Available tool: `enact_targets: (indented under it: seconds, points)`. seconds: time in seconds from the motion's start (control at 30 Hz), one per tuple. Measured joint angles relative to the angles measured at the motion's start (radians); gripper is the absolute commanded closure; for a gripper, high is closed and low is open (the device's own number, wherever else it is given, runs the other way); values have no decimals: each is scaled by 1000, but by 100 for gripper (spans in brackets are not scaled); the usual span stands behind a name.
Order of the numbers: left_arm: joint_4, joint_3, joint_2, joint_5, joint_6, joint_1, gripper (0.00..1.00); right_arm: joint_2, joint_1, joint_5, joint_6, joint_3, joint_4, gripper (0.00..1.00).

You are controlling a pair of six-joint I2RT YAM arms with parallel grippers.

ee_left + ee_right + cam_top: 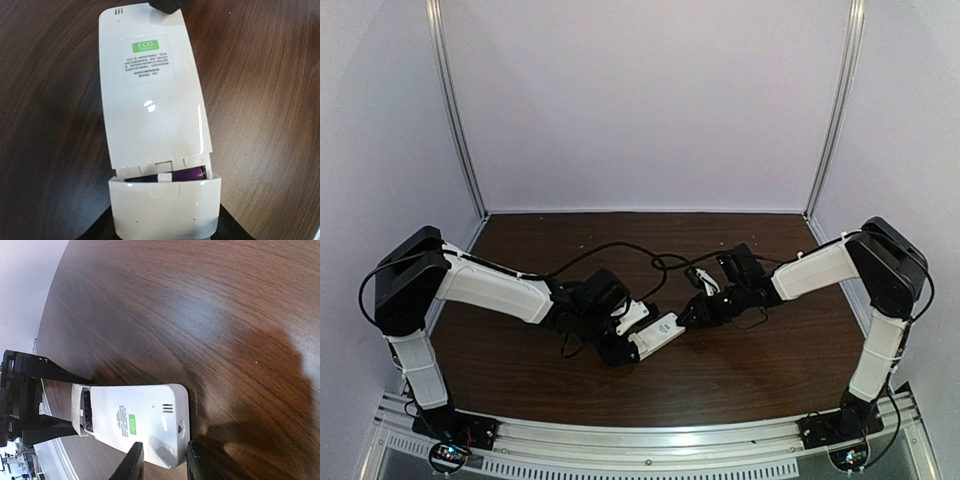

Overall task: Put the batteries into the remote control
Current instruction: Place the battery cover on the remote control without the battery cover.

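Note:
The remote control (150,100) lies back up on the table, with a green label on its white back. It also shows in the top view (655,337) and in the right wrist view (135,420). A narrow gap near its lower end shows the purple batteries (187,175) (89,412) inside. My left gripper (162,230) (618,348) is shut on that lower end, with a dark finger on each side. My right gripper (164,462) (692,312) is at the opposite end, with its fingers a little apart and straddling a corner of the remote.
The dark wood table (720,370) is walled by pale panels at the back and sides. Black cables (620,250) loop across it behind the two grippers. An aluminium rail (650,440) runs along the near edge.

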Motion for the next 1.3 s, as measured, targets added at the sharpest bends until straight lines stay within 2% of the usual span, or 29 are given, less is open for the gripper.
enact_targets:
  seconds: [0.17, 0.3, 0.47, 0.8, 1.3]
  points:
    - [-11, 13, 8, 8, 6, 3, 56, -24, 3, -12, 19, -38, 9, 66]
    - [-12, 19, 12, 20, 6, 4, 56, -42, 2, -18, 28, -44, 10, 56]
    - [-20, 32, 21, 23, 13, 5, 55, -57, -13, -39, 56, -44, 31, 50]
    - [-43, 50, 29, 21, 26, 5, 54, -118, -53, -61, 79, -36, 52, 48]
    - [-76, 49, 20, 5, 43, 5, 50, -18, -83, -53, 120, 22, 106, 46]
